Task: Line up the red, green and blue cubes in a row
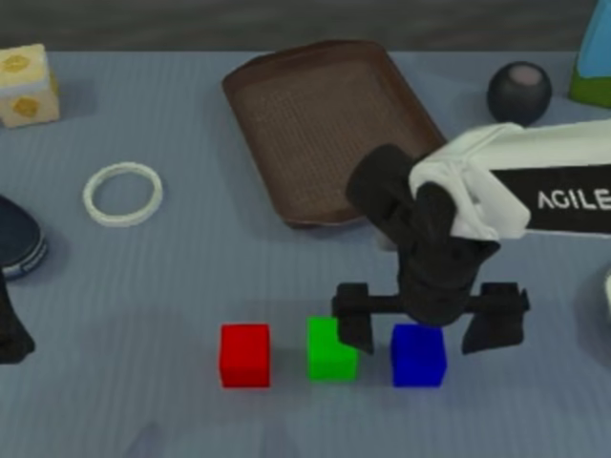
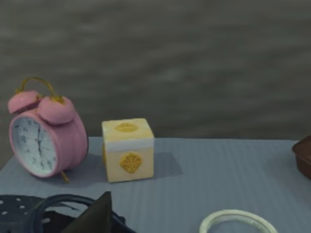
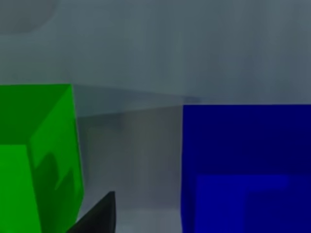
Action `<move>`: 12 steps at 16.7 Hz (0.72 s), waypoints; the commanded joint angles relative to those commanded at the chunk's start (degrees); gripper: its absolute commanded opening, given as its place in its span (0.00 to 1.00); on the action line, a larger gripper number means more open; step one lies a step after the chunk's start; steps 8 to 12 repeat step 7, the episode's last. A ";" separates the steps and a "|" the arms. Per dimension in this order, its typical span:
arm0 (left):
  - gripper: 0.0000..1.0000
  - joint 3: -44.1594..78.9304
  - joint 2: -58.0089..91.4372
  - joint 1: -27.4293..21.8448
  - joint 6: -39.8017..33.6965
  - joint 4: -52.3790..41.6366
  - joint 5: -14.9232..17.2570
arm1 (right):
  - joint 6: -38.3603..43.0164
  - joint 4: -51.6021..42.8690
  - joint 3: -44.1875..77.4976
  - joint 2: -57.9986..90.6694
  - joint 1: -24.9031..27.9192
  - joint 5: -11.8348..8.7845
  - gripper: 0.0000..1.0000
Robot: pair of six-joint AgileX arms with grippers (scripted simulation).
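On the far left of the desk, the left arm sits parked at the edge, only a dark part of it showing, and whether its jaws are open or closed cannot be told. Near that corner stand a pink alarm clock and, just beside it, a cream block with yellow marks. A white ring lies flat further toward the middle.

Along the front of the desk the three cubes sit in a row, each apart from the next: the red cube at the left, the green cube in the middle, the blue cube at the right.

Behind them lies a brown tray.

The right jaws hang spread wide over the blue cube, gripping nothing; one finger stands between the green and blue cubes, overlapping the green one from above, the other past the blue cube's right side. A dark ball rests near the back right.
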 joint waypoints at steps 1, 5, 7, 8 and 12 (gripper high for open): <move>1.00 0.00 0.00 0.00 0.00 0.00 0.00 | 0.06 -2.02 1.10 -0.80 0.01 -0.01 1.00; 1.00 0.00 0.00 0.00 0.00 0.00 0.00 | -0.08 -10.91 5.71 -4.50 0.27 -0.05 1.00; 1.00 0.00 0.00 0.00 0.00 0.00 0.00 | -0.20 -12.22 6.59 -5.46 0.30 -0.04 1.00; 1.00 0.00 0.00 0.00 0.00 0.00 0.00 | -0.20 -12.22 6.59 -5.46 0.30 -0.04 1.00; 1.00 0.00 0.00 0.00 0.00 0.00 0.00 | -0.20 -12.22 6.59 -5.46 0.30 -0.04 1.00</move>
